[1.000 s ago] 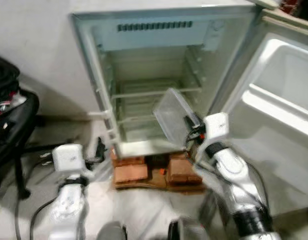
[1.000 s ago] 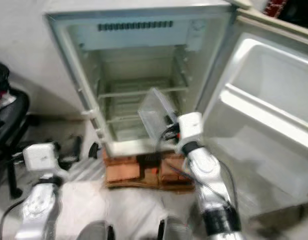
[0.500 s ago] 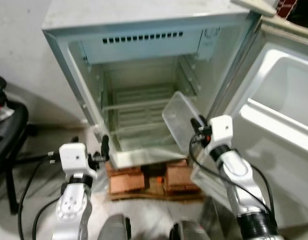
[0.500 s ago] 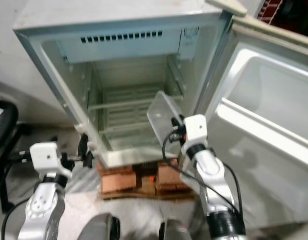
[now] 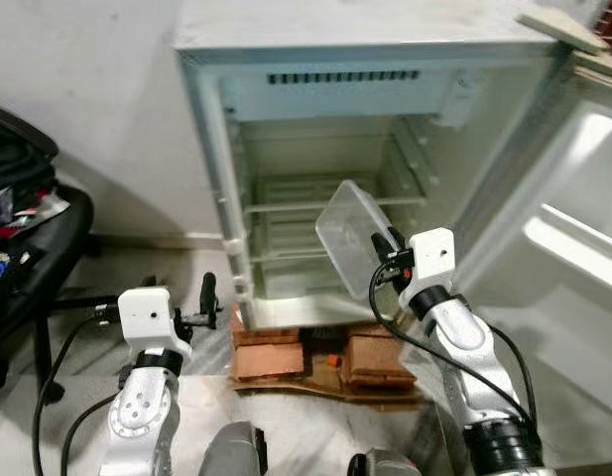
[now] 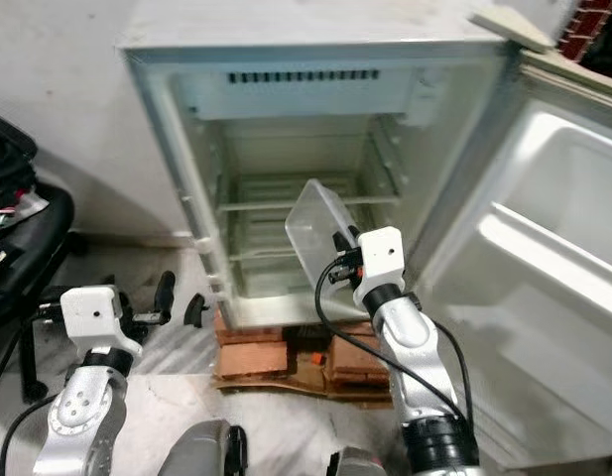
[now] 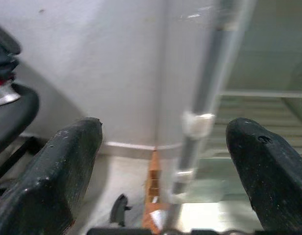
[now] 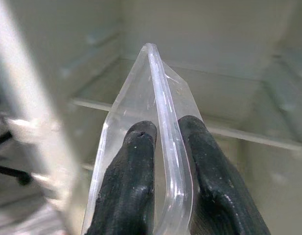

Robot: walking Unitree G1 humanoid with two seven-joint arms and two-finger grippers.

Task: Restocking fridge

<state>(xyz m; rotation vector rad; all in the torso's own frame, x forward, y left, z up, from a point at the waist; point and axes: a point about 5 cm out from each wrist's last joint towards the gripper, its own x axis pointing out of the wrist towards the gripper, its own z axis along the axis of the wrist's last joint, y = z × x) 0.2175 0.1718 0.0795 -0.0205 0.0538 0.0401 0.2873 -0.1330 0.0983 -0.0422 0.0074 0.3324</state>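
A small white fridge (image 5: 212, 149) stands open, its shelves (image 5: 306, 203) bare. My right gripper (image 5: 386, 247) is shut on the rim of an empty clear plastic container (image 5: 347, 234), held tilted in front of the lower right of the opening. In the right wrist view both black fingers (image 8: 136, 161) pinch the container's edge (image 8: 156, 83), with the fridge shelves behind. My left gripper (image 5: 218, 303) hangs low by the fridge's left front corner, open, with nothing between its fingers (image 7: 62, 166).
The fridge door (image 5: 583, 218) swings wide to the right. The fridge rests on red bricks (image 5: 276, 359) and a board. A black chair (image 5: 28, 233) with clutter stands at the left. A white wall runs behind.
The whole picture has shifted and sharpened, so the camera moved. My right gripper keeps its hold on the container before the opening. The left gripper stays open and low.
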